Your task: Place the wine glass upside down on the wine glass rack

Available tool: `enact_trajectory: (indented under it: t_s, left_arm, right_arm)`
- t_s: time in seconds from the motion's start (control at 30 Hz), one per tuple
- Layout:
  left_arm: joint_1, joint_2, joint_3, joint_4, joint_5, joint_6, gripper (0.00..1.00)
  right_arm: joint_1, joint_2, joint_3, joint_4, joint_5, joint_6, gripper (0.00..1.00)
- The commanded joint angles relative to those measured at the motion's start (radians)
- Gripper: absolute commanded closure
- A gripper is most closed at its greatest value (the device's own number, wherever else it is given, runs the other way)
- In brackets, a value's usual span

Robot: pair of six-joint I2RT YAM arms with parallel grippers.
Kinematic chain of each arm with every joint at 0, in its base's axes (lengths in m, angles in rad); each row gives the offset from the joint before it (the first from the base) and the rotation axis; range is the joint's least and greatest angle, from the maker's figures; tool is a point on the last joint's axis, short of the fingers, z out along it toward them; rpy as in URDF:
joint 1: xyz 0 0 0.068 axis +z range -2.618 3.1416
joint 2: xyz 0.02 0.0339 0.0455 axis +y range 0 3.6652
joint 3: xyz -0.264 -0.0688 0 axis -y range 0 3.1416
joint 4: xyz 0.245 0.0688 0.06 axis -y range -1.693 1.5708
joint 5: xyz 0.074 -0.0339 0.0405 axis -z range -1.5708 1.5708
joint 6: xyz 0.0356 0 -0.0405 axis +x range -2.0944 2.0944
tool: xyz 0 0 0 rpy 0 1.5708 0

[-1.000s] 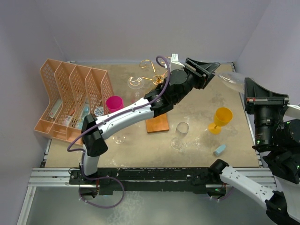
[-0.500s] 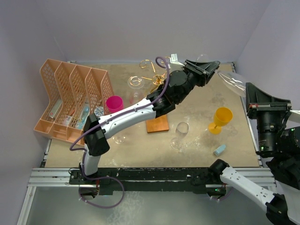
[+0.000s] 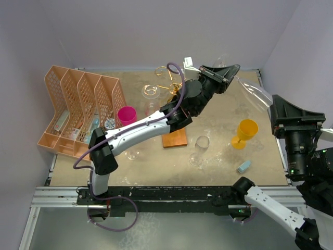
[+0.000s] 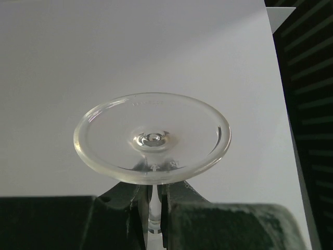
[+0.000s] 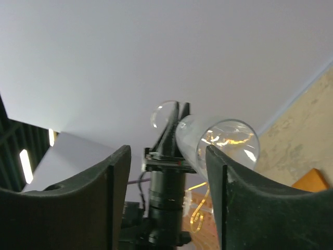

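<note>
The clear wine glass (image 3: 248,89) hangs in the air at the back right, lying nearly level. Its round foot (image 4: 151,138) fills the left wrist view. My left gripper (image 3: 228,73) is shut on the stem (image 4: 154,205) just below the foot. The bowl (image 5: 218,143) points toward my right gripper (image 3: 274,115), which stands open, its fingers (image 5: 112,179) apart and the bowl's rim near the right one. The wine glass rack (image 3: 169,83) shows gold curled arms behind my left arm and a reddish-brown base (image 3: 175,138); its post is hidden.
A peach lattice file organiser (image 3: 78,109) stands at the left with a pink cup (image 3: 126,114) beside it. A yellow goblet (image 3: 245,133), a clear glass (image 3: 199,150) and a small blue object (image 3: 243,166) sit on the right half. Another clear glass (image 3: 151,92) is by the rack.
My left gripper closed on the stem. My right gripper opened and let go of the bowl. The glass and left wrist shifted slightly back and left.
</note>
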State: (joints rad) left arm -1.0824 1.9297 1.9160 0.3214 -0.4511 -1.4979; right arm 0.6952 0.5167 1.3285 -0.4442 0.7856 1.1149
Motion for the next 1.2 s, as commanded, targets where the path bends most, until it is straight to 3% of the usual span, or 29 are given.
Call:
enact_trajectory:
  t_s: [0.0, 0.13, 0.37, 0.5, 0.67, 0.93, 1.07, 1.17]
  left_arm:
    - [0.002, -0.100, -0.014, 0.097, -0.055, 0.177, 1.00]
    - [0.001, -0.147, -0.049, 0.118, -0.072, 0.305, 1.00]
    - [0.001, -0.253, -0.155, 0.175, -0.115, 0.505, 1.00]
    - [0.002, -0.282, -0.151, 0.158, -0.019, 0.658, 1.00]
    - [0.002, -0.319, -0.115, 0.001, 0.107, 0.863, 1.00]
    - [0.001, -0.383, -0.126, -0.169, 0.324, 1.104, 1.00]
    - [0.001, -0.407, -0.147, -0.184, 0.433, 1.133, 1.00]
    - [0.002, -0.416, -0.151, -0.197, 0.464, 1.129, 1.00]
  right_arm:
    - [0.003, -0.057, -0.019, -0.005, -0.045, -0.015, 0.32]
    - [0.004, -0.093, -0.045, -0.024, -0.083, -0.076, 0.20]
    - [0.004, -0.087, -0.011, -0.061, -0.212, -0.240, 0.16]
    - [0.004, -0.075, -0.010, 0.061, -0.365, -0.395, 0.18]
    - [0.003, 0.008, 0.026, 0.114, -0.463, -0.540, 0.18]
    - [0.003, 0.113, 0.017, 0.155, -0.568, -0.638, 0.21]
    - [0.004, 0.168, -0.008, 0.189, -0.636, -0.656, 0.28]
    - [0.004, 0.218, -0.020, 0.193, -0.669, -0.656, 0.40]
